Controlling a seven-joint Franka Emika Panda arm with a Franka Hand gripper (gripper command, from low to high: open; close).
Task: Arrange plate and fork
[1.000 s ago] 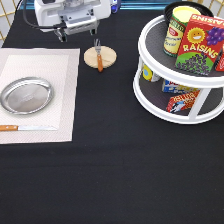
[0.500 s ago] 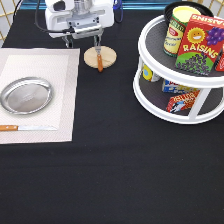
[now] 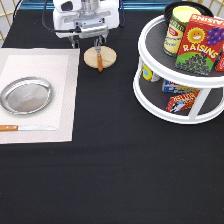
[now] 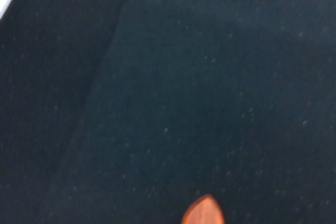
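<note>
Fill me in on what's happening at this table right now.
The gripper hangs at the exterior view's top, just above the fork, which lies across a round wooden coaster; the fingers look open and hold nothing. The plate sits on the pale placemat at the exterior view's left, with a knife below it. The wrist view shows only the fork's orange handle tip.

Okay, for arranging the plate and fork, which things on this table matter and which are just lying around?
Part of the job:
- plate, on the placemat
- fork, lying across the wooden coaster
- gripper, just above the fork's tines

Just lying about:
- knife on the placemat, below the plate
- two-tier turntable holding the raisins box, can and other packets
</note>
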